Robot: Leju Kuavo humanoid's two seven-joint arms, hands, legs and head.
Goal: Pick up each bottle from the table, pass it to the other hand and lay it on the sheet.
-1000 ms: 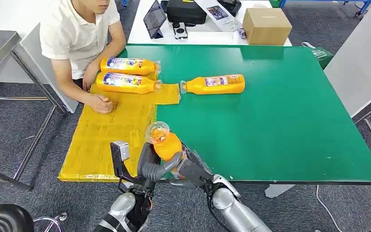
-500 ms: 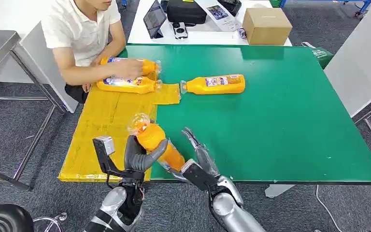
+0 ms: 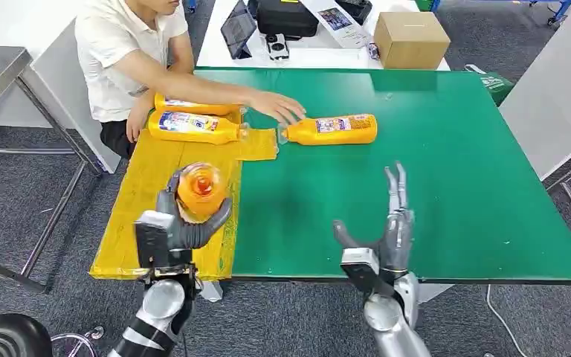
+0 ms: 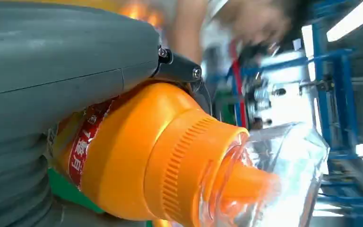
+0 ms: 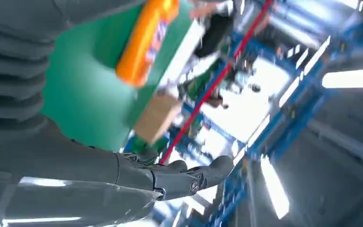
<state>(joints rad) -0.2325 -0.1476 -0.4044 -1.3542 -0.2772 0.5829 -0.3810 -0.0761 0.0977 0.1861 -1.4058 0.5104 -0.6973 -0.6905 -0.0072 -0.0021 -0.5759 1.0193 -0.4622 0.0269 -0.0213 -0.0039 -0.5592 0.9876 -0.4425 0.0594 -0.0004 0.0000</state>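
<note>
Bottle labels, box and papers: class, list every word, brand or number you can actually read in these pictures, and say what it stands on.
None can be read for certain.
Held bottle, in the left robot hand: red label with white characters, cut off and turned, not legible.
Bottle on the green table: blue and white label, too small.
Two bottles on the yellow sheet: labels too small.
Cardboard box: no print visible.
Leaflet on the white table: blurred.

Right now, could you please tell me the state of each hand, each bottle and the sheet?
Left hand: grips a bottle.
Right hand: holds nothing, fingers apart.
Gripped bottle: held above the sheet's edge, capped.
Bottle on the green table: lying down, person's hand at it.
Two bottles: lying on the sheet.
Yellow sheet: spread flat.
</note>
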